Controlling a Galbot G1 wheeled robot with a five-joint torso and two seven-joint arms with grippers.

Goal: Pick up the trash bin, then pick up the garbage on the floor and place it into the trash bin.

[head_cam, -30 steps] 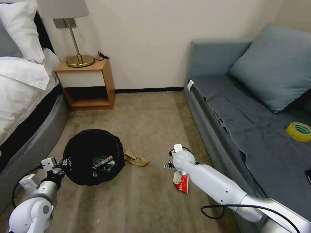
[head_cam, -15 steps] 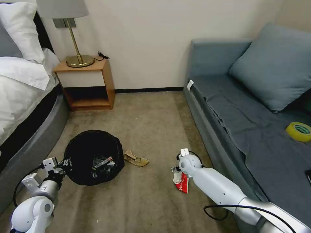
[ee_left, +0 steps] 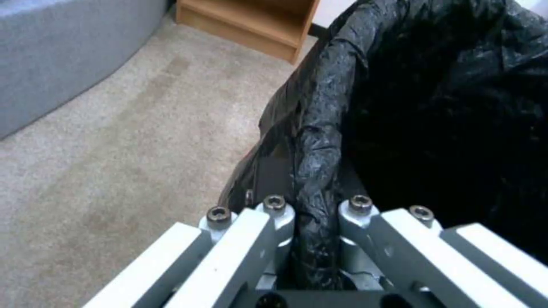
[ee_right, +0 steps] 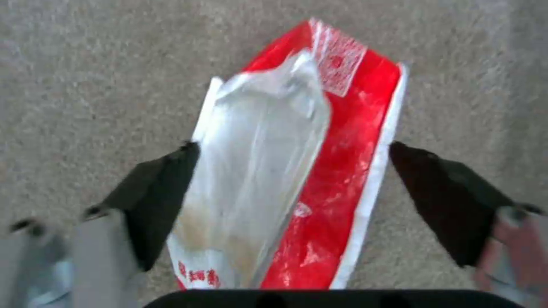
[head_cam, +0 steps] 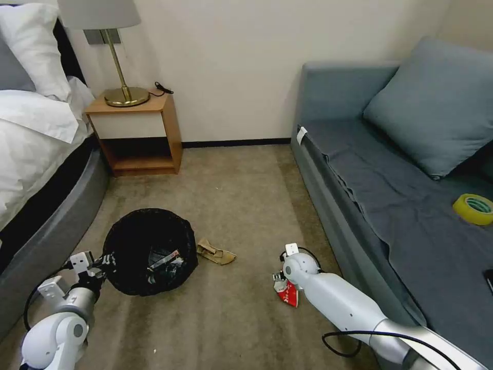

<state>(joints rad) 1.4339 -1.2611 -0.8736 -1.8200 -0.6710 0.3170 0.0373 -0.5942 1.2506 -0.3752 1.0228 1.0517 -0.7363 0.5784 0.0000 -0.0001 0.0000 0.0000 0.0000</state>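
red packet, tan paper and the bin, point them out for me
red-and-white packet (ee_right: 337,171), right wrist view, red side panel.
crumpled tan paper (head_cam: 215,253), head view, its middle.
trash bin (head_cam: 128,231), head view, black-lined rim.

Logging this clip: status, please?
Left gripper clamped on trash bin rim. Right gripper open, straddling red-and-white packet. Crumpled tan paper on carpet. Nothing blocking.
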